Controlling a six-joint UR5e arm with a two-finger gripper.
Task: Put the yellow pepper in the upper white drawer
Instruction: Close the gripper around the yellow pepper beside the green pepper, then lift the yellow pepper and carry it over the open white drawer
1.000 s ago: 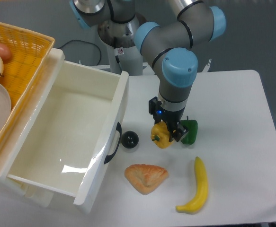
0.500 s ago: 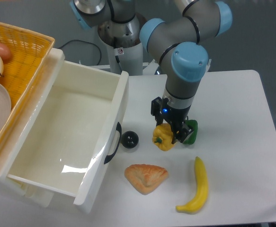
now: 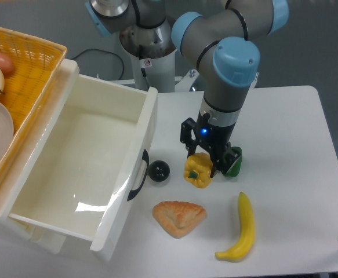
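Camera view: end effector (image 3: pixel 202 166) clamped on the yellow pepper (image 3: pixel 198 171), beside the green pepper (image 3: pixel 234 163) and right of the open upper white drawer (image 3: pixel 135 143), over the tabletop (image 3: pixel 290 150).

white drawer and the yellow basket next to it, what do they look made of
The large white box-shaped drawer looks like glossy moulded plastic: its floor shows bright glare and reflections, and its walls are smooth. The yellow basket looks woven, wicker or a plastic imitation, judging by its criss-cross lattice and braided rim.
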